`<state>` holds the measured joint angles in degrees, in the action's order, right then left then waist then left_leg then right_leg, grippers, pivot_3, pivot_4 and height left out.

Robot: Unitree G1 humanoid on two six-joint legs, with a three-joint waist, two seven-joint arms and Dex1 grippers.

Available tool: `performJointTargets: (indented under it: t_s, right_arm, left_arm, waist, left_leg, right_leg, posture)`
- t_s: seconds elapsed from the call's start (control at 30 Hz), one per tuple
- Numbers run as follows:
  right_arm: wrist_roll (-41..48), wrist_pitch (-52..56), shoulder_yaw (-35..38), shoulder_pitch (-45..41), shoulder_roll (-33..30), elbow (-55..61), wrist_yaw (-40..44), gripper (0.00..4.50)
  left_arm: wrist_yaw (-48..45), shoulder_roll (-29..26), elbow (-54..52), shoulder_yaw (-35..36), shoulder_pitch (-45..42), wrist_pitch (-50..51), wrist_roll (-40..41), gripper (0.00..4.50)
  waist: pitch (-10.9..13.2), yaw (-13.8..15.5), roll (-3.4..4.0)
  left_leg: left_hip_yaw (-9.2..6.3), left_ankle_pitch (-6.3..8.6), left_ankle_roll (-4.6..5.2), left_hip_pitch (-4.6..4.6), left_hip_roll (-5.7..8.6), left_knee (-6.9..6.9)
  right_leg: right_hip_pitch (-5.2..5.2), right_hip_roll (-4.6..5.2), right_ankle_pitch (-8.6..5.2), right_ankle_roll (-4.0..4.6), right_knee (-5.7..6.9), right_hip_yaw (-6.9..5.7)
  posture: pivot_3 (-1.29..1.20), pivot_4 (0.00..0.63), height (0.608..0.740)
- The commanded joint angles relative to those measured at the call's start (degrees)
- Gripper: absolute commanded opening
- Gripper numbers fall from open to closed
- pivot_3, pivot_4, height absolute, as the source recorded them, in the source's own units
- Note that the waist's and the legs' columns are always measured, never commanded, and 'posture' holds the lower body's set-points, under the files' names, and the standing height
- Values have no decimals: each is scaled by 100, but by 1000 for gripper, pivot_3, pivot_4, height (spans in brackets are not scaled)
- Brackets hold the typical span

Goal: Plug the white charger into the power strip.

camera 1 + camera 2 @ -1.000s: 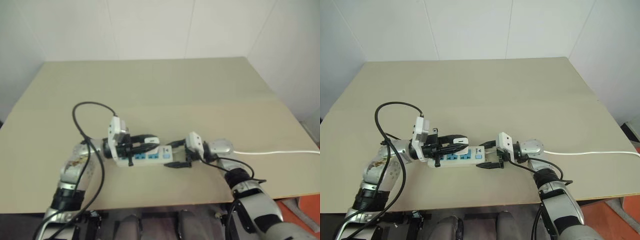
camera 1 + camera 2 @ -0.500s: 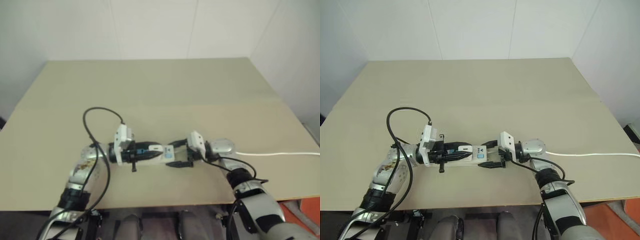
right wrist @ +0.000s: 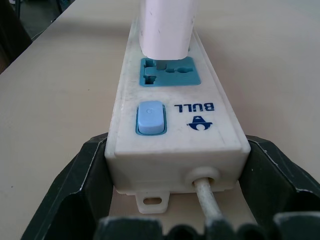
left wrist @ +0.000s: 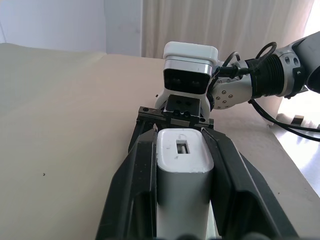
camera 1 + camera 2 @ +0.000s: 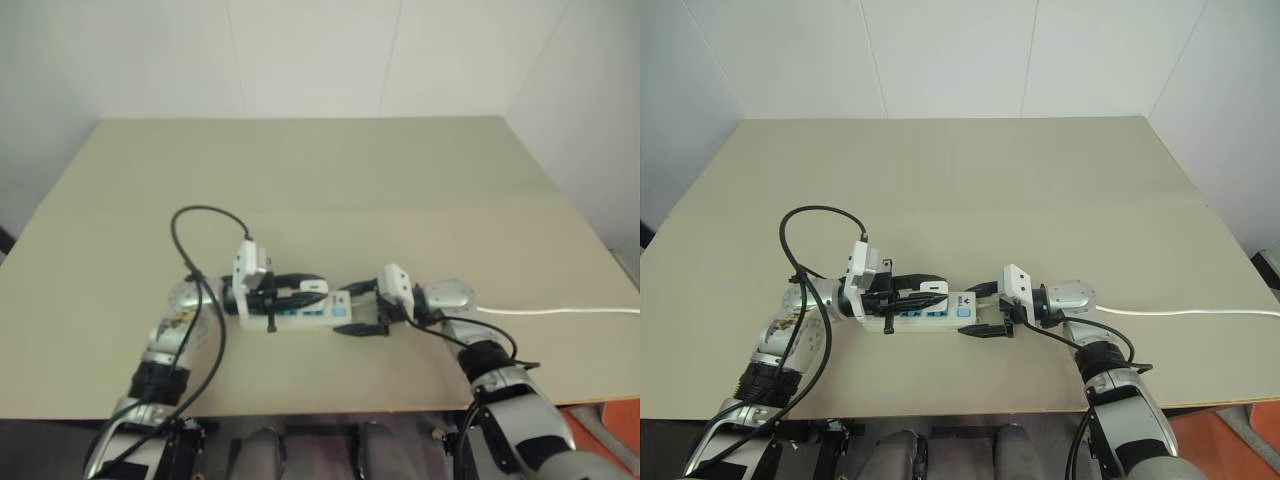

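From the head views, the power strip [image 5: 925, 313] lies flat on the table [image 5: 970, 190] with its long axis running across the robot's front, from one gripper to the other. The right gripper [image 5: 985, 312] straddles the switch end, a finger on each long side, clamped on the strip; the thin white cord [image 5: 1200, 312] trails away behind that gripper toward the table's right edge. The left gripper [image 5: 912, 296] reaches in from the opposite end, pointing level along the strip toward its partner, and the white charger [image 5: 934, 288] sits between its fingers just above the blue sockets.

In the left wrist view, the two black fingers [image 4: 135, 185] are shut on the charger's flanks — its end face with a small slot points up, away from the strip.

In the right wrist view, the strip's switch end fills the gap between the fingers [image 3: 80, 190], cord exiting toward the camera. Beyond the blue switch [image 3: 150, 118], the charger hangs over the socket [image 3: 169, 71] nearest the switch, covering its far part; whether its prongs have entered cannot be told.

The left arm carries the plug, so the coming move is probably its own: straight down into that socket while the right steadies the strip.
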<state>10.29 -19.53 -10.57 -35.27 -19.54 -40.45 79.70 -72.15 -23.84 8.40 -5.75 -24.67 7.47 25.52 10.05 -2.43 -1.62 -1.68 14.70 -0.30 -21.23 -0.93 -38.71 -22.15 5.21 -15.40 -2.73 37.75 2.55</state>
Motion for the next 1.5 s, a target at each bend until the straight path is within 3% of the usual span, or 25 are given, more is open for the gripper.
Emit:
performJointTargets:
  t_s: [0.03,0.53,1.1,1.5]
  right_arm:
    - [-71,62,14,97,-86,89,-64,3402]
    - [-81,153,3,151,-123,175,-98,3402]
    - [-74,173,-3,131,-167,193,-53,3402]
    - [-62,204,4,108,-268,212,21,3402]
  left_arm:
    - [-26,63,66,-109,-31,48,-66,1019]
    - [-272,23,6,-205,21,173,-60,1019]
    - [-414,21,724,-88,-11,-510,-198,1019]
    - [-864,-463,1422,-274,98,-1150,-611,1019]
  waist:
    - [0,3,0]
    - [0,10,0]
    - [0,4,0]
    - [-2,-7,2]
  left_leg:
    - [0,0,0,0,0,0]
    - [0,0,0,-2,0,8]
    - [2,1,2,-2,0,25]
    - [2,1,2,1,-1,35]
  right_leg:
    - [0,0,0,0,0,0]
    - [1,0,0,0,-11,-2]
    - [0,2,0,0,-27,-2]
    - [0,0,0,0,-32,-2]
  posture:
    - [0,150,740]
    - [0,150,740]
    - [0,150,740]
    - [0,150,740]
